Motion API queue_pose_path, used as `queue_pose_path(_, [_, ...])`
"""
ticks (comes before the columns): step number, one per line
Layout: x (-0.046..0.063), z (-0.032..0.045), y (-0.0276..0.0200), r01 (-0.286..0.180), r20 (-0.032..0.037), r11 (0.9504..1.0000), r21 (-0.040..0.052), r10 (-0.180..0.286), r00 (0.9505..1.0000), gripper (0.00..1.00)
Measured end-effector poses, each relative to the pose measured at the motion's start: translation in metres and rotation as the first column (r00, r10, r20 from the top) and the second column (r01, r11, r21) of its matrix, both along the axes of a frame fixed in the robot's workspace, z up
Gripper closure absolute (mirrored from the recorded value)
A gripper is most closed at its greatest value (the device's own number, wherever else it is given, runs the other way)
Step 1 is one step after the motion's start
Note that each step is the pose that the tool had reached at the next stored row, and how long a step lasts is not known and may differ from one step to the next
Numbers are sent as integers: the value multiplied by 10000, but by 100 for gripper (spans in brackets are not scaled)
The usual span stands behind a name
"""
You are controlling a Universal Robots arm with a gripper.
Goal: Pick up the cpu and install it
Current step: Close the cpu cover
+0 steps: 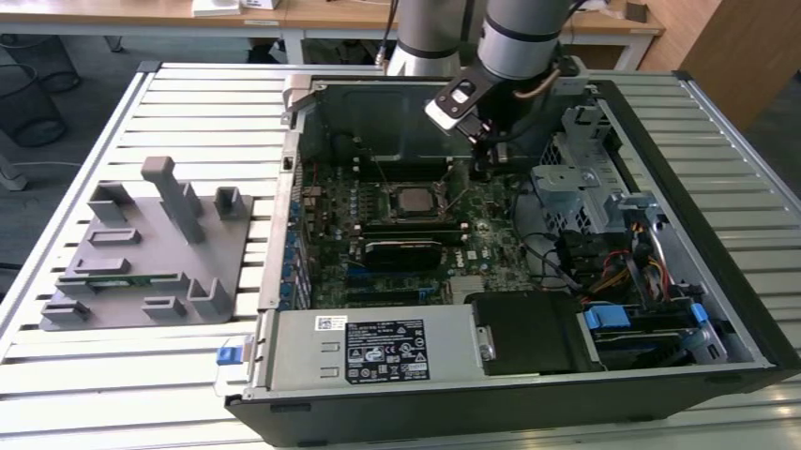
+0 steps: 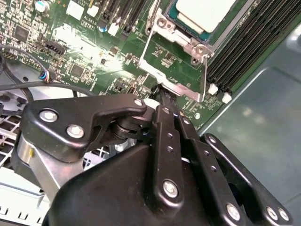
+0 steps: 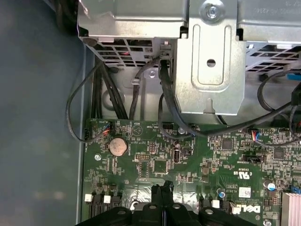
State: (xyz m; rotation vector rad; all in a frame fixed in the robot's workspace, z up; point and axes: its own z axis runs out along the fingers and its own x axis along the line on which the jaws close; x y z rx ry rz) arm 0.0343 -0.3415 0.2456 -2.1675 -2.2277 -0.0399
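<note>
- The computer case (image 1: pixel 716 220) lies open on the slatted table (image 1: pixel 188 112). It holds the green motherboard (image 1: pixel 482 248), a power supply (image 1: pixel 363 352) at the near end, and a metal drive cage (image 1: pixel 569 183) on the exterior view's right.
- The cpu (image 1: pixel 414 199) sits inside its socket in the middle of the motherboard, silver top facing up. In the second wrist view the cpu (image 2: pixel 204 12) lies flat within the socket's metal frame (image 2: pixel 203 70), with rows of black memory slots (image 2: pixel 249 47) just beside it.
- The gripper (image 1: pixel 490 155) hangs inside the case above the motherboard, to the exterior view's right of the cpu and apart from it.
- In both wrist views the fingers (image 2: pixel 167 136) are pressed together with nothing visible between them. Their tips (image 2: pixel 162 92) are near the frame's outer edge; I cannot tell whether they touch it.
- In the first wrist view the gripper (image 3: pixel 163 188) points at bare motherboard near a coin battery (image 3: pixel 117 146). Black cables (image 3: pixel 164 89) run from the drive cage (image 3: pixel 209 61) down to the motherboard.
- Outside the case, on the exterior view's left, a grey fixture (image 1: pixel 138 244) rests on the table. A green memory stick (image 1: pixel 126 278) lies in one of its holders.
</note>
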Motion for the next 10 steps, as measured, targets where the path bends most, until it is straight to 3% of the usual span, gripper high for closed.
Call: queue_pose_path(10, [-63,-1,0,0,0,10000,0,0,10000,89])
